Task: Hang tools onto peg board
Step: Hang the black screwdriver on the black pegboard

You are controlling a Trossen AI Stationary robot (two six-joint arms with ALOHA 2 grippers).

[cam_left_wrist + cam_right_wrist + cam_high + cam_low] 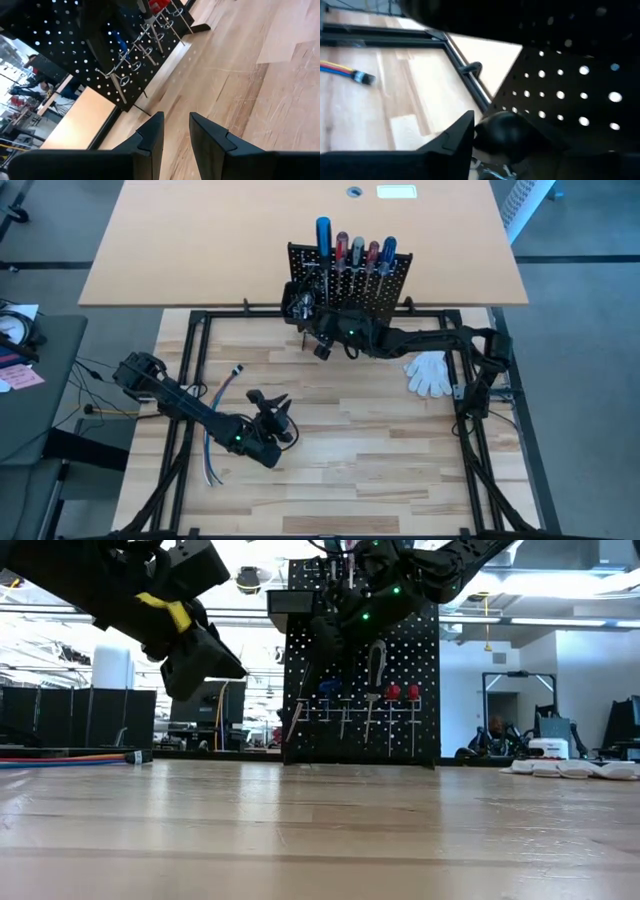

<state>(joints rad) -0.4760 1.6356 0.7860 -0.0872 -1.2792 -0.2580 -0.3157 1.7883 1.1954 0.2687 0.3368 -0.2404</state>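
Note:
The black peg board point(350, 280) stands upright at the table's far edge. Blue- and red-handled screwdrivers point(355, 252) stick down through its ring holders point(365, 705). My right gripper point(320, 321) is at the board's left end, closed about a rounded black tool handle point(507, 132). My left gripper point(283, 412) hovers over the table's middle left, clear of the board. Its fingers point(150, 137) stand a little apart with nothing between them. My right gripper has the rounded black handle point(492, 131) against the inner side of the one finger point(457, 137) that shows. The other finger is lost in the dark. The fingers come nearly level from the table's right, close to the board's face. The rest of the tool is hidden.
A white glove point(430, 372) lies at the right, under my right arm. A bundle of coloured cables point(215, 430) lies at the left, beside my left arm. Bare wood spreads between the board and the near edge.

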